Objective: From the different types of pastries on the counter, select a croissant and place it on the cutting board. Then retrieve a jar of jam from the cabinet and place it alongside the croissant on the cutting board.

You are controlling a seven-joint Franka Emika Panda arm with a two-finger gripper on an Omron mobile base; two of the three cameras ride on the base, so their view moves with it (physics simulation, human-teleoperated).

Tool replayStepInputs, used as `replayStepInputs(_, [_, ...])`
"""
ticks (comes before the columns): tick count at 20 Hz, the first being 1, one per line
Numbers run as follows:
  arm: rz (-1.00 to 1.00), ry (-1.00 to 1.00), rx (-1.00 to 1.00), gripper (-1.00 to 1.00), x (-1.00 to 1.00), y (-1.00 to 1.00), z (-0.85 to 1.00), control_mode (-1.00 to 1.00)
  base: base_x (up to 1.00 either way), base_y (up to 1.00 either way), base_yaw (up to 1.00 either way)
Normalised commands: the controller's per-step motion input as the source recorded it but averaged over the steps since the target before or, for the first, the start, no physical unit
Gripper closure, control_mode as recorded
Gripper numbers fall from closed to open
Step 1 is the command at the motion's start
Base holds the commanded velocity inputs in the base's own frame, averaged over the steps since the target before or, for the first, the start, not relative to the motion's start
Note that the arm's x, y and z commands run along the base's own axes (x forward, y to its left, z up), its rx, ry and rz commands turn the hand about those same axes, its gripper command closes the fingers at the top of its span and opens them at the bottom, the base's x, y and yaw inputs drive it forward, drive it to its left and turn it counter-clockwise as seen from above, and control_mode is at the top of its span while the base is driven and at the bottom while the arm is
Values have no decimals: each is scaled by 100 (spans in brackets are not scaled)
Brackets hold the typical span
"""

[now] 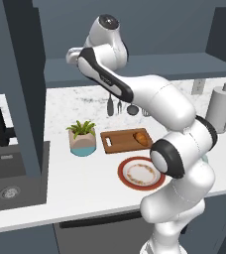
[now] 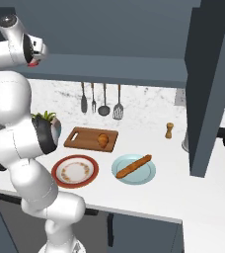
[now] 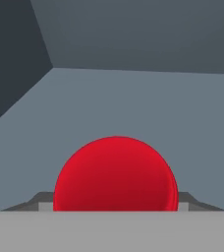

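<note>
Your arm reaches up into the cabinet (image 1: 135, 64), since the croissant (image 1: 142, 138) already lies on the cutting board (image 1: 120, 141). The jar of jam (image 3: 115, 174) sits between the gripper's (image 3: 115, 204) fingertips; whether they clench it, I cannot tell.

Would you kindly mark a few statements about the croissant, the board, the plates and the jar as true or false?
1. The croissant lies on the cutting board. True.
2. The stick-shaped pastry lies on the red-rimmed plate. False: it lies on the pale blue plate; the red-rimmed one holds no pastry.
3. The jar of jam stands on the cutting board beside the croissant. False: the hand view shows it close before the gripper, inside the grey cabinet.
4. A potted plant stands next to the cutting board. True.
5. Utensils hang on the wall behind the board. True.
</note>
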Motion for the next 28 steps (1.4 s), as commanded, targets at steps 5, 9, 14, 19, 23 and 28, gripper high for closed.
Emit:
replayStepInputs(5, [0,-6,3,100,-40,-11,11,-100,0,0,0])
replayStepInputs(9, [0,-2,0,100,-46,-30,0,-100,0,0,0])
replayStepInputs(14, [0,-3,1,100,-46,-35,2,-100,0,0,0])
replayStepInputs(19, [0,0,0,100,-67,-20,2,-100,0,0,0])
replayStepInputs(23, [0,0,0,100,-77,-14,1,-100,0,0,0])
replayStepInputs(28, [0,0,0,100,-72,-27,2,-100,0,0,0])
